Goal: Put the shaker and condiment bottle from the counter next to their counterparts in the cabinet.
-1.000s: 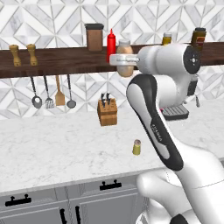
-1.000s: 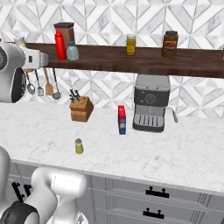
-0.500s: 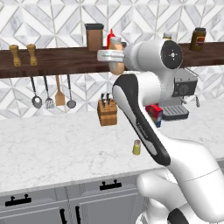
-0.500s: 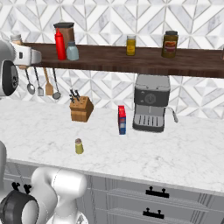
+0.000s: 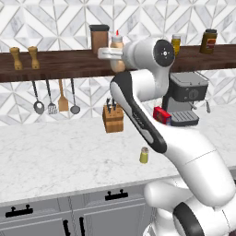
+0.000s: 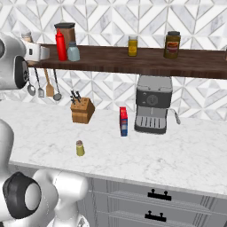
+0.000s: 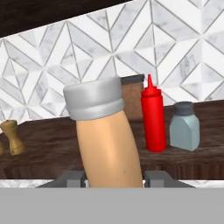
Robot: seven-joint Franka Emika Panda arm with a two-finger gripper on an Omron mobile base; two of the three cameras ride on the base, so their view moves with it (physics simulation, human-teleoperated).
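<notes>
Tan bottle (image 7: 107, 144) gripped in the jaws at shelf (image 7: 192, 159) height, left of the red bottle (image 7: 153, 116); shaker (image 5: 144, 155) on bench (image 5: 60, 156).

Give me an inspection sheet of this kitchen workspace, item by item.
Surface: white marble counter, veined, with grey drawers below.
Job's things: condiment bottle held up at shelf height, in front of the cabinet; shaker upright on the counter; red squeeze bottle and blue-grey shaker side by side on the shelf.
Clutter: knife block, coffee machine, red and blue box, brown canister, two jars, two wooden mills, hanging utensils.
Grippers: gripper shut on the condiment bottle.
Cables: nothing seen.
Surroundings: patterned white tile wall.
</notes>
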